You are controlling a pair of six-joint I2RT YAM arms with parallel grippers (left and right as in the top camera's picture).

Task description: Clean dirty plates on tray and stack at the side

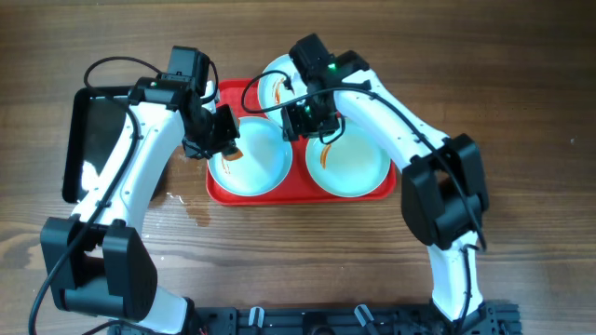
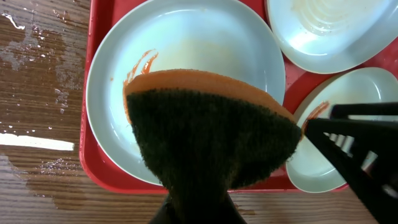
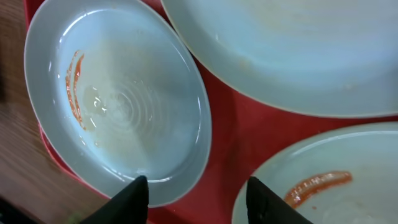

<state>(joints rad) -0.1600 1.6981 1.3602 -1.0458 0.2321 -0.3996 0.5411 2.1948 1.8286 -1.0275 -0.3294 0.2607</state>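
The wooden table carries the red tray at its middle and a black tray toward its left edge. All three plates lie in the red tray. The near-left plate and the near-right plate fill its near corners, both smeared orange, and the far plate sits at its far edge. The left gripper hangs over the near-left plate, clenched on an orange-and-green sponge. The right gripper is closing, its fingers astride the gap between the far plate and the near-right plate.
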